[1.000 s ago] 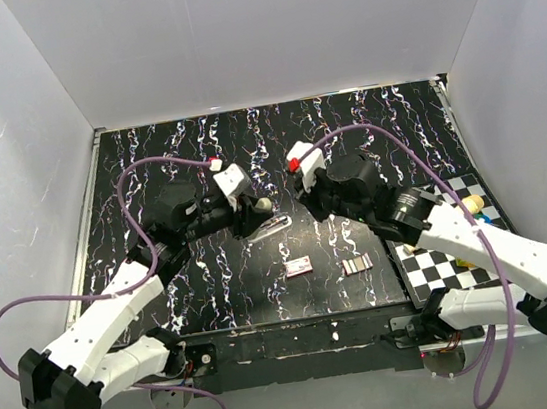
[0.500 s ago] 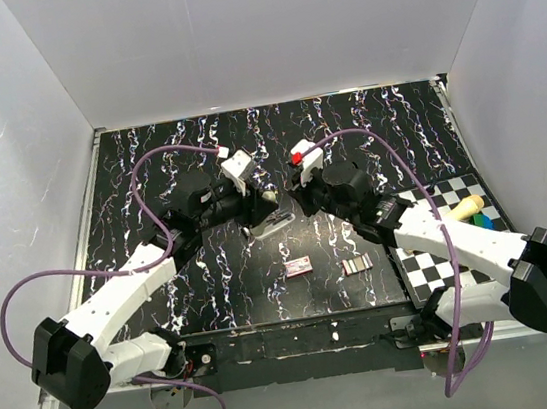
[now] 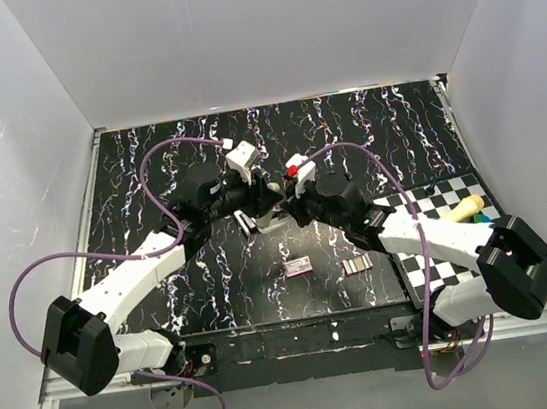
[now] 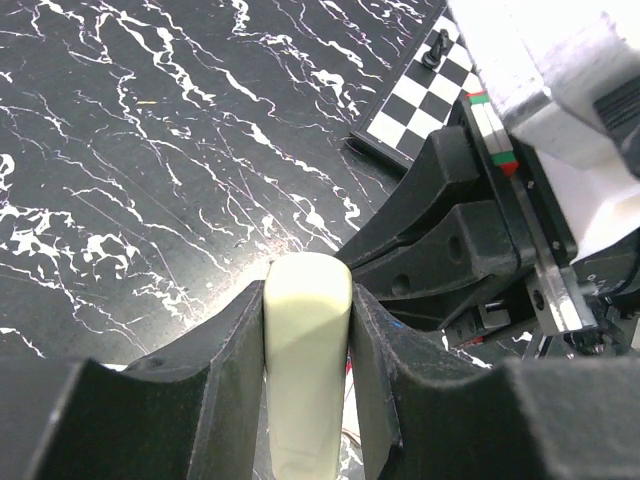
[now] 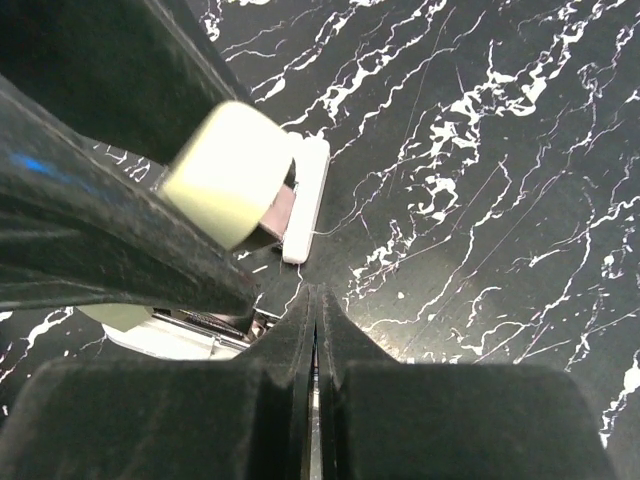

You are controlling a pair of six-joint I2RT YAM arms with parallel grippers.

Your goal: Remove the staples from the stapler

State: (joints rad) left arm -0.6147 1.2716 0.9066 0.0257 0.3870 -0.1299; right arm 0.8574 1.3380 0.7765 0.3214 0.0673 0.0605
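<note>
You've got open room on the black white-veined marbled surface [image 3: 147,161] towards the back, with white walls all round. Your left tool [image 4: 307,290] is clamped on the cream plastic stapler [image 4: 305,350] mid-surface. Your right tool [image 5: 315,300], pinched shut on nothing, sits just beside it. Nearer you lie a small pink box [image 3: 298,267] and a grey striped block [image 3: 358,265], with a checkerboard mat [image 3: 443,263] at right.

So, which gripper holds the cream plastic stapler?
The left gripper: the cream plastic stapler is clamped between its fingers; the right gripper is shut, empty.
</note>
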